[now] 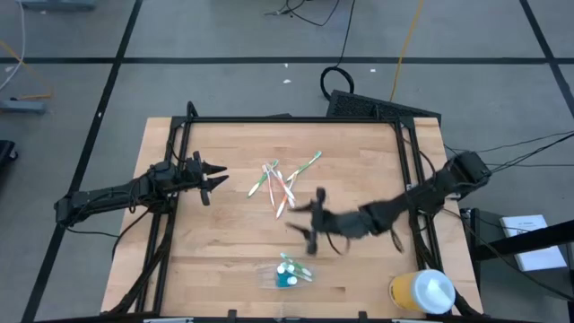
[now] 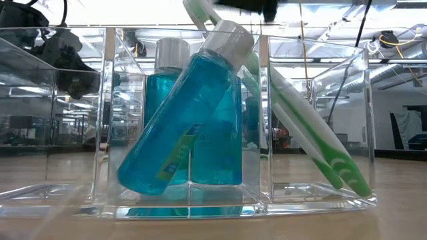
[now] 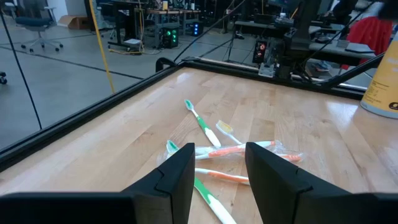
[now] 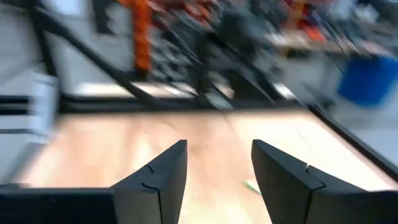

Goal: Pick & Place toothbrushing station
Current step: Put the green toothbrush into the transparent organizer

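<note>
Left gripper (image 1: 218, 179) hovers with fingers parted at the left; right gripper (image 1: 305, 222), also parted and empty, reaches mid-table.

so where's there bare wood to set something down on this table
Free: the near-left corner, between the left arm and the toothbrushing station, and the far strip behind the loose toothbrushes. Crowded: the middle, where those toothbrushes lie between the left gripper and the right gripper, and the near-right corner with the yellow cup.

Right wrist view is all blurry; only a tiny green bit (image 4: 251, 185) shows on the desk (image 4: 112, 149), can't tell what. Yellow cup (image 1: 421, 292) at desk's near right corner is cut off in the left wrist view. Low view cuts the toothbrushing station (image 2: 200, 200) at its left side.
</note>
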`<act>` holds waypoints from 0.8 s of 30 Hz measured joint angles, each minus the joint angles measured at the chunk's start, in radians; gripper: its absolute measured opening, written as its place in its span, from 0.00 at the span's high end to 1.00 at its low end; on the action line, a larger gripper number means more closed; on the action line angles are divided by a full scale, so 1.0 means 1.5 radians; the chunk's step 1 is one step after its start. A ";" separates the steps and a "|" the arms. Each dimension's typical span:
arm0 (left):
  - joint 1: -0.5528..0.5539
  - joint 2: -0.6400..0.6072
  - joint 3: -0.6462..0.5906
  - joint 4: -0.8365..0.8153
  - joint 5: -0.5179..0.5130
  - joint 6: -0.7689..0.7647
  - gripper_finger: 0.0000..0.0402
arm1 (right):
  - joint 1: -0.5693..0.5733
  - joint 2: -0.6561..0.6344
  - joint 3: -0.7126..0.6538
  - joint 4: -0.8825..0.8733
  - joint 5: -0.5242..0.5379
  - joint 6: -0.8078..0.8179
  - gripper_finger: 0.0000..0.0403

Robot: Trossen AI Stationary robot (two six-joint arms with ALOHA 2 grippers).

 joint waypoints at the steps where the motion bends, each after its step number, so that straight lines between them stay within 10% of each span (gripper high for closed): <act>1: 0.000 0.000 0.000 0.000 0.000 0.000 0.63 | -0.026 0.000 0.000 -0.031 0.000 0.022 0.58; 8: 0.000 0.000 0.000 0.000 0.000 0.000 0.63 | -0.253 0.023 -0.001 -0.242 -0.025 0.163 0.59; 13: 0.000 0.000 0.000 0.000 0.000 0.000 0.63 | -0.391 0.075 -0.001 -0.247 -0.239 0.241 0.60; 24: 0.000 0.000 0.000 0.000 0.000 0.000 0.63 | -0.445 0.192 0.000 -0.182 -0.351 0.231 0.60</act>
